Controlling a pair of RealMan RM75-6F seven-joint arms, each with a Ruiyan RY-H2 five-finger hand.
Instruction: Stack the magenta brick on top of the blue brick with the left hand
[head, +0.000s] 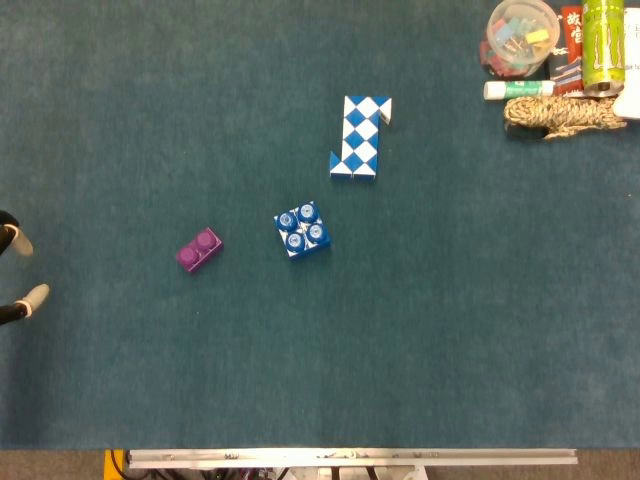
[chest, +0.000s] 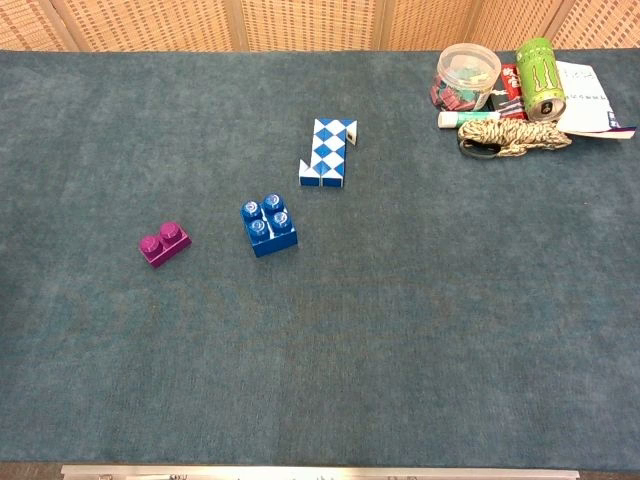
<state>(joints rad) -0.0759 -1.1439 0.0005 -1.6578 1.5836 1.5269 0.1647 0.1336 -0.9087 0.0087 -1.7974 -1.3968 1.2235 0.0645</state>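
Left hand (head: 18, 275) at the table edge, fingertips apart and empty, magenta brick (head: 199, 250) well right of them, blue brick (head: 302, 230) beyond, right hand unseen.

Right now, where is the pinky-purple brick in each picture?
Head view: the magenta brick lies left of the middle, on the teal mat.
Chest view: the magenta brick lies on the left, about halfway down.
Shared landmark: in both views the blue brick sits just to its right, apart from it, not touching.
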